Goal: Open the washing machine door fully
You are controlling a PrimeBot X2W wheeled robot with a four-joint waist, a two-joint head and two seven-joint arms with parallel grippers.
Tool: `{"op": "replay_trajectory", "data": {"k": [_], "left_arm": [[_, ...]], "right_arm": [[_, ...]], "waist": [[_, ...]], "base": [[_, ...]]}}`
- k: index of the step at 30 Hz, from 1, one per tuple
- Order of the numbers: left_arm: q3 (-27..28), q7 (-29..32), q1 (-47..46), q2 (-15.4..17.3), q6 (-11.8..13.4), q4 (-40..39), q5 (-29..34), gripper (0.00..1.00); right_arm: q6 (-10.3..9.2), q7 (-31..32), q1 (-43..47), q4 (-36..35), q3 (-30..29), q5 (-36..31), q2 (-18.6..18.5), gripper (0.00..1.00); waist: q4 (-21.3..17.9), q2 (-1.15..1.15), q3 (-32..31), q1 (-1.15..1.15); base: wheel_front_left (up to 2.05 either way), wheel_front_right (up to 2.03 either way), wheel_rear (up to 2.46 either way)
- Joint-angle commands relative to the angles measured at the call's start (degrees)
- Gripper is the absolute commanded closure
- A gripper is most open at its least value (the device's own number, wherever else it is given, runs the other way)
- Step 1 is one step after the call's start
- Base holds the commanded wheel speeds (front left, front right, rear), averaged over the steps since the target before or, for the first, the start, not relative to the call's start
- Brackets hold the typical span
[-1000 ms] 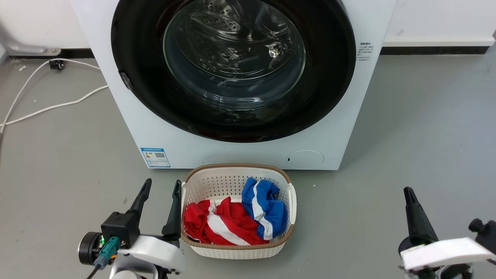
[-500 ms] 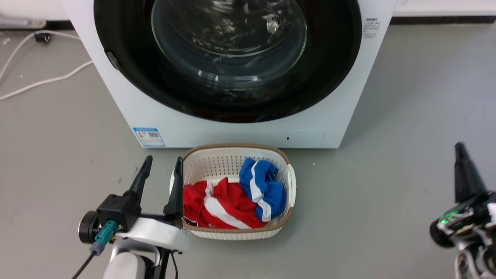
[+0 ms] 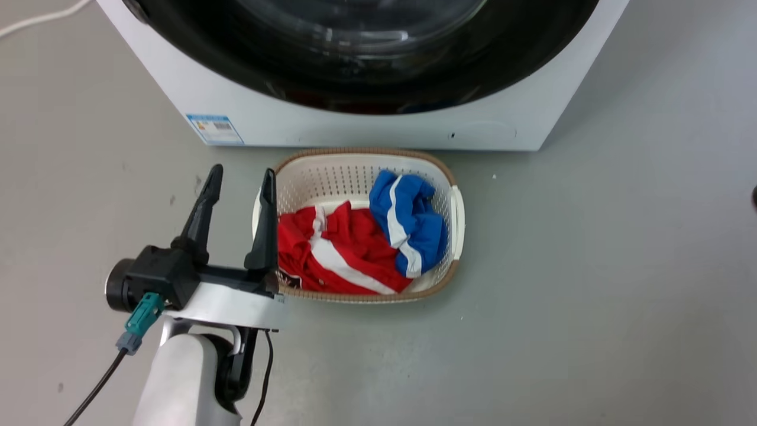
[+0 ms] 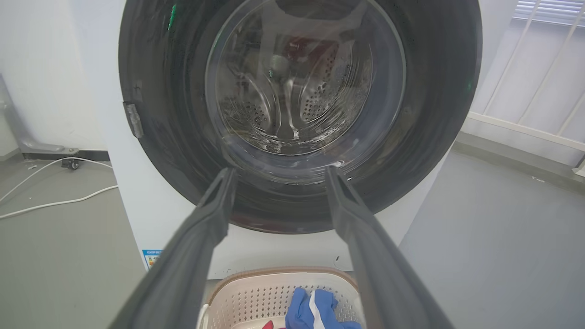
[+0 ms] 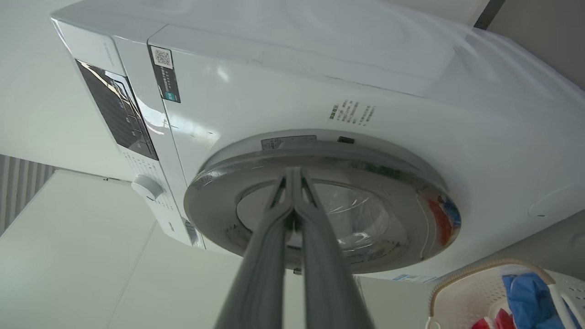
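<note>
The washing machine door (image 4: 434, 114) is slightly ajar. The left gripper (image 3: 242, 171) is spread apart at nine o'clock from the basket (image 3: 456, 207). The right gripper (image 5: 292, 172) is pressed together.

Basket (image 3: 456, 213) holds red garment (image 3: 346, 251), blue garment (image 3: 414, 228), prob. shirts.

The washing machine (image 3: 355, 127) is white, door (image 3: 366, 89) black, basket (image 3: 456, 213) white, clothes (image 3: 331, 254) red and blue.
</note>
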Motion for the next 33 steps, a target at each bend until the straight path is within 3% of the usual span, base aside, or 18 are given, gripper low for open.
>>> {"op": "replay_trajectory", "data": {"k": [1,6,11,22,33], "left_arm": [[-0.4,-0.1,-1.2,0.0,-0.1,-0.6,0.1,0.00],[-1.0,-0.1,-2.8,-0.1,-0.1,-1.4,0.2,0.00],[-1.8,-0.1,-4.4,-0.2,-0.1,-2.2,0.2,0.00],[-3.0,-0.1,-6.9,-0.5,-0.2,-3.6,-0.1,0.00],[-3.3,-0.1,-7.4,-0.6,-0.1,-3.6,-0.3,0.00]], "right_arm": [[0.01,1.5,-4.4,2.1,2.1,0.6,-2.3,1.00],[0.00,5.1,-16.4,9.2,9.8,0.4,-7.4,1.00],[0.01,8.5,-29.7,16.0,17.8,-0.8,-9.2,1.00],[0.01,11.9,-49.6,27.6,29.2,-5.4,-6.1,1.00],[0.00,16.2,-54.0,32.8,34.2,-6.5,-2.6,1.00]], "waist": [[0.8,0.00,3.0,-0.01],[1.7,0.00,5.8,-0.01],[2.8,0.00,8.5,-0.01],[5.0,0.00,13.3,-0.01],[5.2,0.00,14.4,-0.01]], "base": [[0.00,0.00,0.00],[0.00,0.00,0.00],[0.00,0.00,0.00],[0.00,0.00,0.00],[0.00,0.00,0.00]]}}
